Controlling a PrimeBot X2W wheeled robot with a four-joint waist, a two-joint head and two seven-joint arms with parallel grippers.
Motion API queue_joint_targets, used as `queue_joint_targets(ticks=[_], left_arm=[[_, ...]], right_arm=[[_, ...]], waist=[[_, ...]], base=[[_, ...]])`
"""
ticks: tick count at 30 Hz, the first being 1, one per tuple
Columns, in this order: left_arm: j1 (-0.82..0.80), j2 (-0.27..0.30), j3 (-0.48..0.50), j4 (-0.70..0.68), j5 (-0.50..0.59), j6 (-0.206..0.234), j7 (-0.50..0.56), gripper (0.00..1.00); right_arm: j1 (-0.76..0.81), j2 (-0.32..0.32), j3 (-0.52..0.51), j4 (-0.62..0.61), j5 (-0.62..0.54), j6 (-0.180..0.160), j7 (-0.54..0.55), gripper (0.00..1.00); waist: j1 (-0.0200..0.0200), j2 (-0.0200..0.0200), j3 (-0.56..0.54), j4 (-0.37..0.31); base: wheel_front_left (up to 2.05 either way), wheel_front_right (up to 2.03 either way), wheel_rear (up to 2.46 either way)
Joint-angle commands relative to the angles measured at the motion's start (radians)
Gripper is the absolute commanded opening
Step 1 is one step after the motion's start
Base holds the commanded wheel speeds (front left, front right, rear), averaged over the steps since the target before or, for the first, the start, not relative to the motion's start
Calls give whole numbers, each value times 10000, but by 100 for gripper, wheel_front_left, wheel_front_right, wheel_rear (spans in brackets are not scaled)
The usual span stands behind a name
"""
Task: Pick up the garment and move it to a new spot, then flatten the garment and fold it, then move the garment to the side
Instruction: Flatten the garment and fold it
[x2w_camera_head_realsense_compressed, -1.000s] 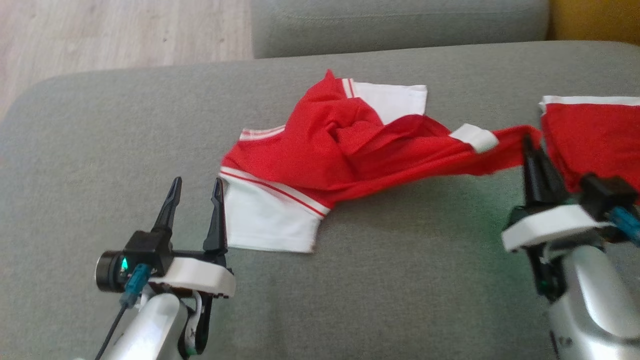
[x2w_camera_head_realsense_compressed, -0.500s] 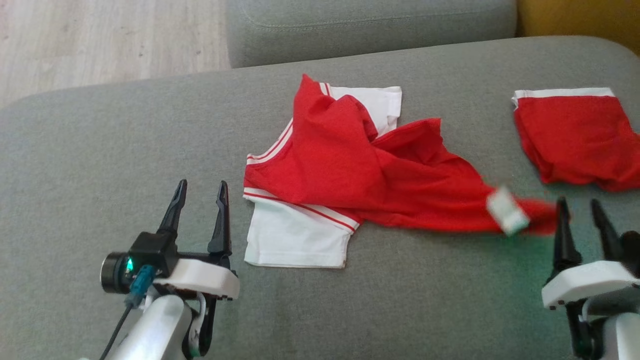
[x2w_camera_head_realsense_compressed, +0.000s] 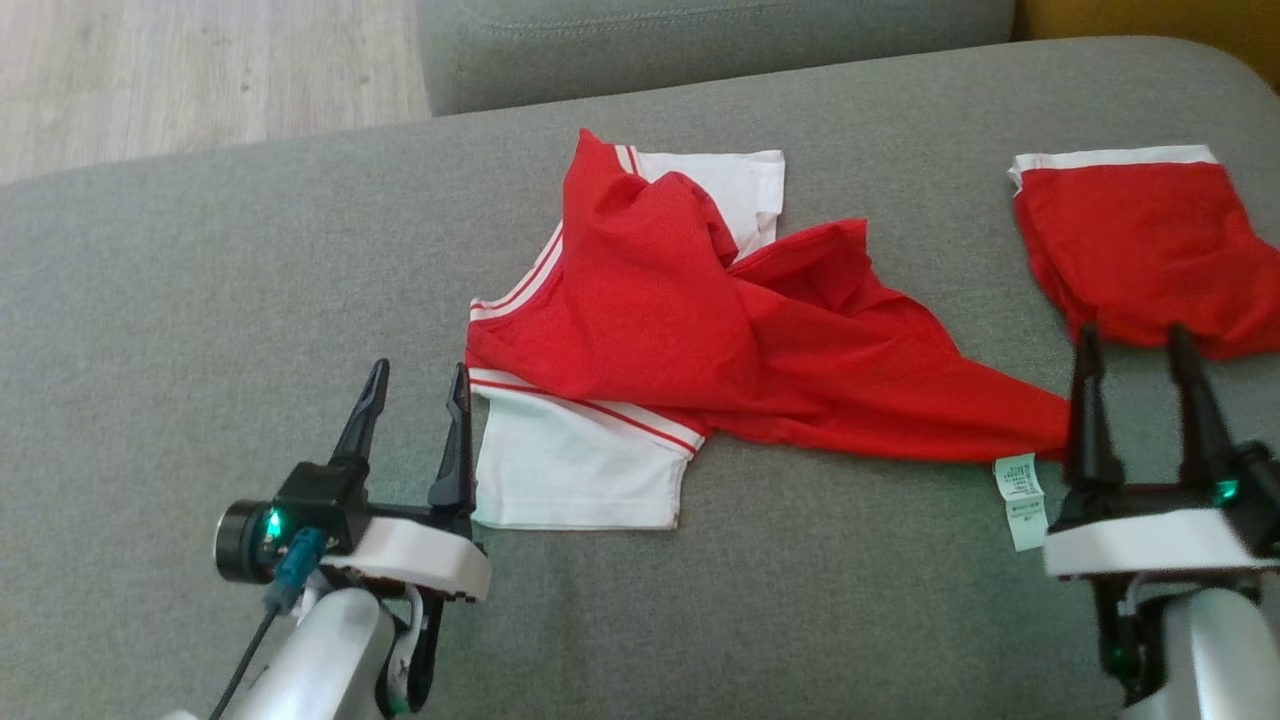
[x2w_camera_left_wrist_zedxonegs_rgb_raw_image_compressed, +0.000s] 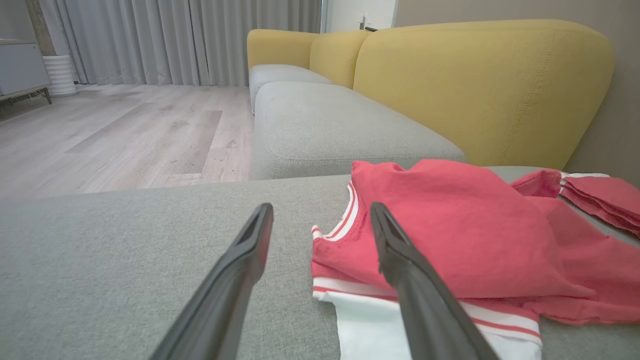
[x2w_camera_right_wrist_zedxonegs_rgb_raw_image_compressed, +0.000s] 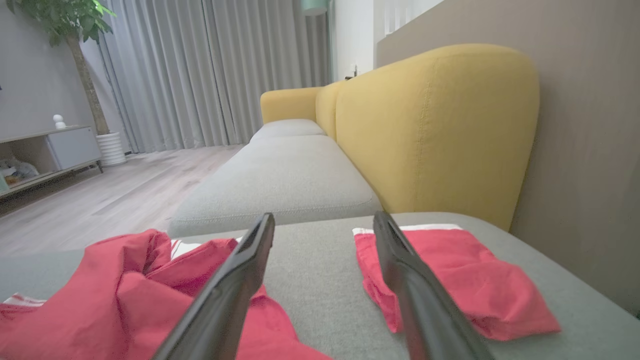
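Observation:
The garment (x2w_camera_head_realsense_compressed: 680, 340) is a red shirt with white sleeves and striped trim, lying crumpled on the grey cushion (x2w_camera_head_realsense_compressed: 200, 300). Its red hem stretches out to the right, ending by a white care label (x2w_camera_head_realsense_compressed: 1020, 495). My left gripper (x2w_camera_head_realsense_compressed: 418, 368) stands open just left of the near white sleeve, with nothing between its fingers. My right gripper (x2w_camera_head_realsense_compressed: 1132, 332) is open and empty just right of the hem's tip. The left wrist view has the garment (x2w_camera_left_wrist_zedxonegs_rgb_raw_image_compressed: 450, 235) behind and right of the open gripper (x2w_camera_left_wrist_zedxonegs_rgb_raw_image_compressed: 320, 207). In the right wrist view the garment (x2w_camera_right_wrist_zedxonegs_rgb_raw_image_compressed: 125, 295) lies left of the open gripper (x2w_camera_right_wrist_zedxonegs_rgb_raw_image_compressed: 324, 216).
A second red piece with a white band (x2w_camera_head_realsense_compressed: 1130, 240) lies folded at the far right of the cushion, just beyond my right fingers, also as the red piece (x2w_camera_right_wrist_zedxonegs_rgb_raw_image_compressed: 450, 275). Another grey seat (x2w_camera_left_wrist_zedxonegs_rgb_raw_image_compressed: 325, 125) and a yellow sofa back (x2w_camera_left_wrist_zedxonegs_rgb_raw_image_compressed: 475, 85) lie ahead. Wooden floor (x2w_camera_head_realsense_compressed: 150, 70) is at the far left.
My right gripper has opened and let go of the red hem, which dropped flat onto the cushion with its label. That gripper pulled back toward the near edge. The head camera also shifted.

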Motion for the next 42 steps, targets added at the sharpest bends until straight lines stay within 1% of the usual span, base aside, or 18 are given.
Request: queue_joint_targets(ticks=[1,7,16,23,24,29,32,35,36,37,38,42], left_arm=[[-492,90,294,-221,107,-25,-124,100],[-556,92,204,3,92,-139,-112,100],[-569,24,-146,402,-41,-390,400,100],[-513,-27,-525,1052,-246,-555,1555,100],[-531,-30,-568,1203,-273,-486,1832,100],[-556,23,-658,1539,-261,-189,2508,100],[-527,35,-723,1669,-355,-155,2969,100],[-453,49,-837,1773,-479,-219,3493,100],[-421,53,-873,1785,-521,-242,3655,38],[-396,58,-902,1761,-554,-268,3759,8],[-378,64,-912,1703,-575,-282,3780,0],[-369,130,-757,1268,-589,-214,3289,0]], right_arm=[[-156,-66,318,-212,-69,-17,-141,100],[-104,-65,585,219,77,-17,-283,100],[-205,-65,805,466,226,-17,-309,100],[-256,-65,963,568,288,-17,-310,100],[-285,-65,999,580,304,-17,-310,100],[-326,-65,983,616,344,-17,-311,100],[-337,-65,969,631,349,-17,-311,100],[-340,-64,954,680,322,-17,-311,100],[-339,-64,945,703,305,-17,-311,100],[-335,-64,920,734,286,-17,-311,100],[-329,-64,883,784,266,-17,-311,100],[-211,-64,718,1261,150,-17,-311,100]], waist=[[0,-1,52,28],[0,-1,142,67],[0,-1,231,50],[0,-1,370,-83],[0,-1,417,-133],[0,-1,473,-271],[0,-1,474,-330],[0,-1,453,-381],[0,-1,441,-396],[0,-1,427,-407],[0,-1,403,-417],[0,-1,249,-403]], base=[[0,0,0],[0,0,0],[0,0,0],[0,0,0],[0,0,0],[0,0,0],[0,0,0],[0,0,0],[0,0,0],[0,0,0],[0,0,0],[0,0,0]])
